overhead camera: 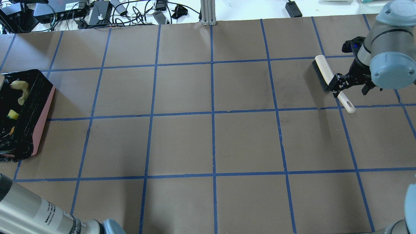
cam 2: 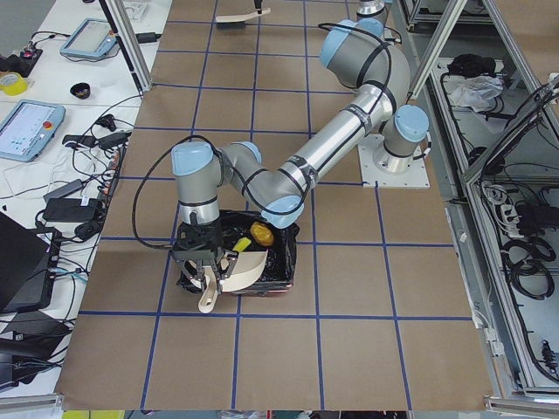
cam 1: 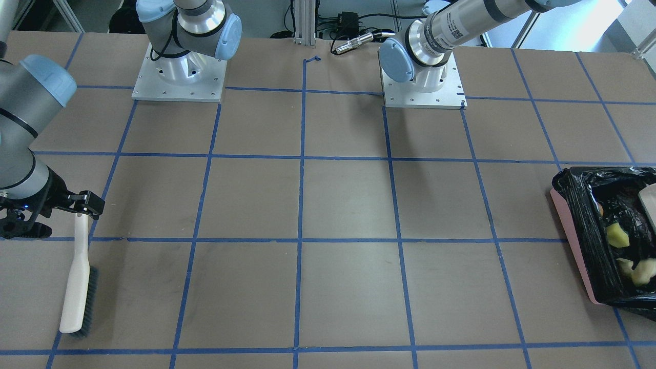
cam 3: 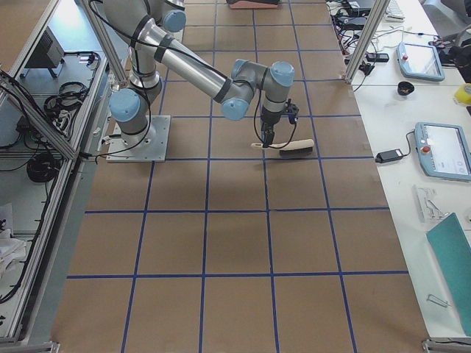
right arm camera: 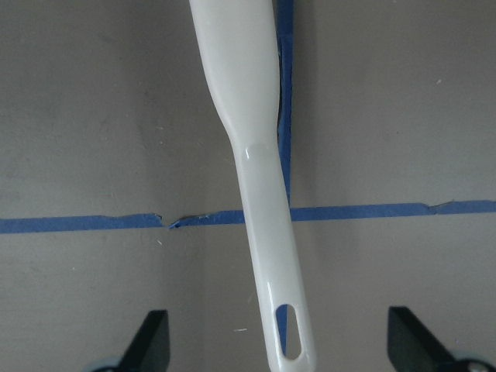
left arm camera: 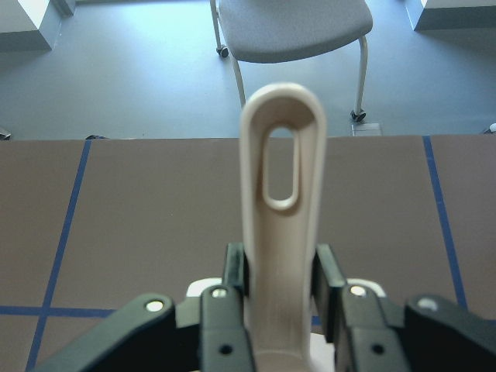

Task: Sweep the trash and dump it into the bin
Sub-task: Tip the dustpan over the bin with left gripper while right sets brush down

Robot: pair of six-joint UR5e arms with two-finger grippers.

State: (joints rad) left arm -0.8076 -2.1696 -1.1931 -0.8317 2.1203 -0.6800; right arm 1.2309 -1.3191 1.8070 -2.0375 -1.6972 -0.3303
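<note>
The pink bin [cam 1: 573, 233] with its black bag stands at the table's left end; it also shows in the overhead view [overhead camera: 43, 112]. In it lie the yellow wedge [cam 1: 617, 236], the cream crescent [cam 1: 638, 270] and the amber lump [cam 2: 260, 234]. My left gripper [left arm camera: 279, 298] is shut on the handle of the beige dustpan [cam 2: 246, 269] and holds it tilted over the bin. The brush [overhead camera: 325, 74] lies on the table at the right end. My right gripper [overhead camera: 340, 87] is open, and its fingers [right arm camera: 151, 345] stand wide apart on either side of the brush handle [right arm camera: 260, 201].
Blue tape lines cross the brown table [overhead camera: 211, 139]. The two arm bases [cam 1: 179, 77] stand at the robot's edge. Cables and power boxes [overhead camera: 97, 11] lie beyond the far edge.
</note>
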